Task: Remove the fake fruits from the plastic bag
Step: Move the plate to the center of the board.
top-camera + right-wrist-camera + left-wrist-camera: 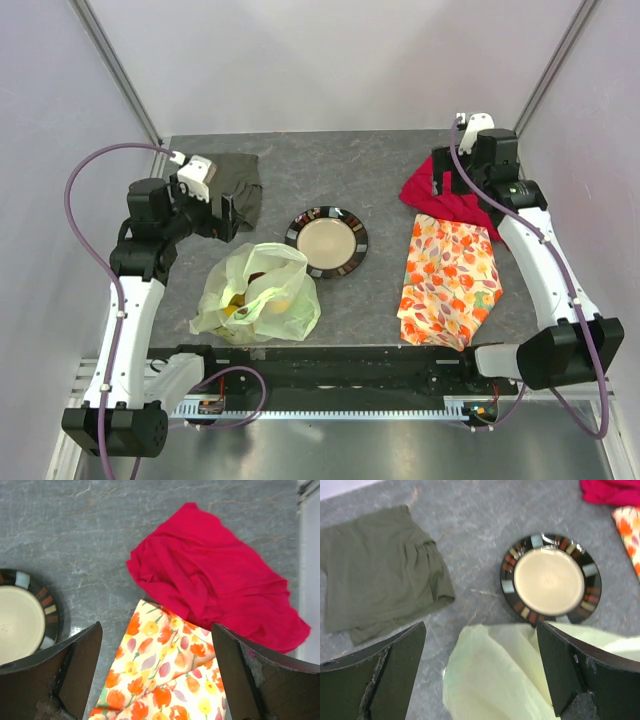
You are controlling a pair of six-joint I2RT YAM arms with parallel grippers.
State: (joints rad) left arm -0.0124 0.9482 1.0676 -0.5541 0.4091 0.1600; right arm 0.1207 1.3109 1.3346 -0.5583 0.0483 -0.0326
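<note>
Plastic bag [258,295] holding fake fruits [238,304] (near-left of plate [326,242]); left gripper [480,629] over its far edge, right gripper [156,627] far right, both jaws apart.

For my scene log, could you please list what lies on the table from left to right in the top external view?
Translucent pale yellow-green plastic bag → round cream plate with a dark patterned rim → orange-flowered cloth.

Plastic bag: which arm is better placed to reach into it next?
Probably left. The open left tool hangs high up near the plastic bag's far edge; the right tool, also open, is over the red cloth and flowered cloth, away from it.
</note>
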